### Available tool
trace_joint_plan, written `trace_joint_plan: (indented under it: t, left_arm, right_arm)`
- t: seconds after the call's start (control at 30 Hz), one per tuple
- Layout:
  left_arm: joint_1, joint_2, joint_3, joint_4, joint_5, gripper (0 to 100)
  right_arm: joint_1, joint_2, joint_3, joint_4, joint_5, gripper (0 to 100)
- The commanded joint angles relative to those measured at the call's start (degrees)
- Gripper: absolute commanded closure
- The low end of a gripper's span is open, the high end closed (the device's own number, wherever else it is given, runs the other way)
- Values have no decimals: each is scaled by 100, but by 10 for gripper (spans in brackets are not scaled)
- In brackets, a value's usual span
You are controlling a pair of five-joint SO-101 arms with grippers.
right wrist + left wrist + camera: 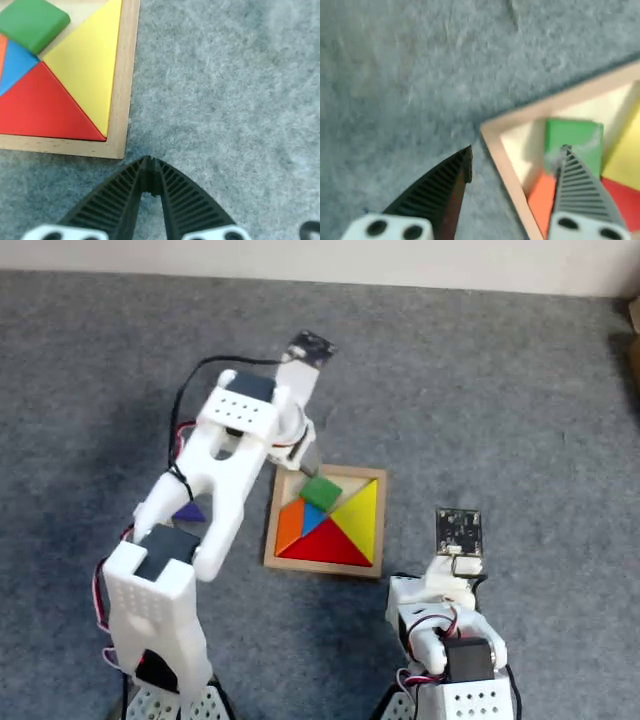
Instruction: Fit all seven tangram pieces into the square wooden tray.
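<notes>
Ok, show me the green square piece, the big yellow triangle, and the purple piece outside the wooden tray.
green square piece (321, 491): high view, centre of its top face.
big yellow triangle (90, 62): right wrist view, middle of its face.
purple piece (190, 511): high view, middle of its visible part.

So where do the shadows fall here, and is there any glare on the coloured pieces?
High view: a soft shadow darkens the carpet beside the left arm, away from the wooden tray. Right wrist view: the yellow piece and red piece are evenly lit, no glare. Left wrist view: carpet looks darker near the left hand.
</notes>
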Motion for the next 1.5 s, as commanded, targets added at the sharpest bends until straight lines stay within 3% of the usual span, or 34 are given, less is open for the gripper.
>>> trace_joint_plan:
  t: [0.0, 0.5, 0.9, 1.23, 1.47]
  left_arm:
    - [13, 286, -259, -281, 9, 734]
    - [804, 470, -409, -62, 26, 734]
    - [558, -119, -840, 774, 44, 734]
    - [321, -127, 453, -273, 9, 734]
    - [637, -127, 549, -387, 35, 734]
  right_arm:
    - [22, -110, 620, 31, -44, 993]
    - [22, -110, 620, 31, -44, 993]
    - [22, -110, 620, 31, -44, 993]
    - [31, -110, 620, 31, -44, 993]
    - [31, -110, 620, 31, -44, 993]
